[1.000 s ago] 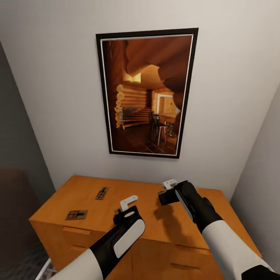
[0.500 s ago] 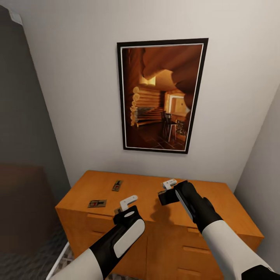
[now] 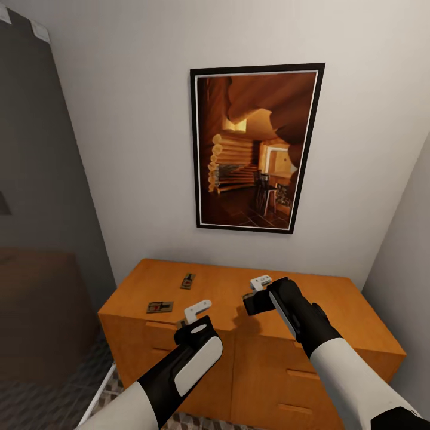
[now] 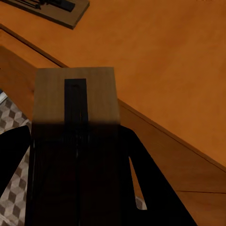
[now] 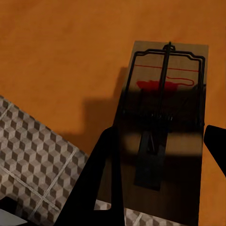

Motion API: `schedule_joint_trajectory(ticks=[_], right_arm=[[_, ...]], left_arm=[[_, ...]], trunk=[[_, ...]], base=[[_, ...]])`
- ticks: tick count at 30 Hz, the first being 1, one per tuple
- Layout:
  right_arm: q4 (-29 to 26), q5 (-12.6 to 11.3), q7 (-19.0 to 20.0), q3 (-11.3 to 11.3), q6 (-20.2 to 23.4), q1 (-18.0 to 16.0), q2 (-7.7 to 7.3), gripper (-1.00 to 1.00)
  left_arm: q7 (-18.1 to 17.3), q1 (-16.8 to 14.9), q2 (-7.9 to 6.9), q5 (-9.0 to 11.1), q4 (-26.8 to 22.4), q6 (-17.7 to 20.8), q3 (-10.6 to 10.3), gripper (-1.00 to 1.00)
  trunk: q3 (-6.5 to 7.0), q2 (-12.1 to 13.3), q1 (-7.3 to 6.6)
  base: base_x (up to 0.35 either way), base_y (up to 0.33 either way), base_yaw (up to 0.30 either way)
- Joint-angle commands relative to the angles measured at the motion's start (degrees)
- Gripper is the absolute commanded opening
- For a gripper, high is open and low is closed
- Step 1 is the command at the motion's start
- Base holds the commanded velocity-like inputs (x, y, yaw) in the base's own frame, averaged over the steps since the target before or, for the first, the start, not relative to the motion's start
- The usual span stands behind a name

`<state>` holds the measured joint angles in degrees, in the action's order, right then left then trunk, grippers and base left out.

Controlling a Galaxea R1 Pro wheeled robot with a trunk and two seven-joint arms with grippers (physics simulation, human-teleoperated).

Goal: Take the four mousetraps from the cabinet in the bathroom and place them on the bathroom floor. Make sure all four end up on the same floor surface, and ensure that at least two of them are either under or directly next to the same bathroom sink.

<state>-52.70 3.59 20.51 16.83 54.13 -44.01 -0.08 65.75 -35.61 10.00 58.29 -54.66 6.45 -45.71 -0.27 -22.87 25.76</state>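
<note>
- The cabinet (image 3: 251, 322) is taken as landmark: honey-orange, flat-topped, standing against the wall under a framed picture (image 3: 255, 146).
- Change noted against the head views half a second and a second back: the cabinet is seen smaller and further off, more of its drawer fronts and a strip of the bathroom floor (image 3: 128, 388) at its foot are now exposed. Both arms hold the same place in the view, so the shift is read as the base backing away from the cabinet, not as any movement of the things on it.
- Left gripper (image 3: 194, 313): a mousetrap (image 4: 75, 101) is clamped between its fingers, spring side toward the wrist camera, in front of the cabinet's front edge.
- Right gripper (image 3: 255, 292): closed on a second mousetrap (image 5: 162, 122), spring side toward the wrist camera, carried over the cabinet's top edge with cube-patterned tile visible below.
- Two further mousetraps are left on the cabinet top toward its left end: one (image 3: 160, 307) near the front edge, one (image 3: 188, 280) further back.
- Judgement: two of four traps are lifted, none yet placed. The retreat suggests transport to the floor is starting; the sink must be found next, and a return trip to the cabinet is expected.
</note>
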Motion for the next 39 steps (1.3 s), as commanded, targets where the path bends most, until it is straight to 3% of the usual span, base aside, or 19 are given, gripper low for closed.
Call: schedule_joint_trajectory(ticks=[1,31,39], right_arm=[[-0.04,0.38,0.32,0.04,0.18,-0.02,-0.01,-1.0],[-0.04,0.46,0.32,0.04,0.18,-0.02,-0.01,-1.0],[-0.04,0.46,0.32,0.04,0.18,-0.02,-0.01,-1.0]], left_arm=[[0.35,-0.05,0.0,-0.02,-0.04,0.62,-0.03,-1.0],[0.35,-0.07,0.0,-0.02,-0.06,0.58,0.01,-1.0],[0.35,-0.05,0.0,-0.02,-0.09,0.58,0.01,-1.0]], trunk=[[-0.03,-0.05,0.03],[-0.03,-0.05,0.03],[-0.03,-0.05,0.03]], base=[[0.0,0.0,0.0],[0.0,0.0,0.0],[-0.18,0.142,0.0]])
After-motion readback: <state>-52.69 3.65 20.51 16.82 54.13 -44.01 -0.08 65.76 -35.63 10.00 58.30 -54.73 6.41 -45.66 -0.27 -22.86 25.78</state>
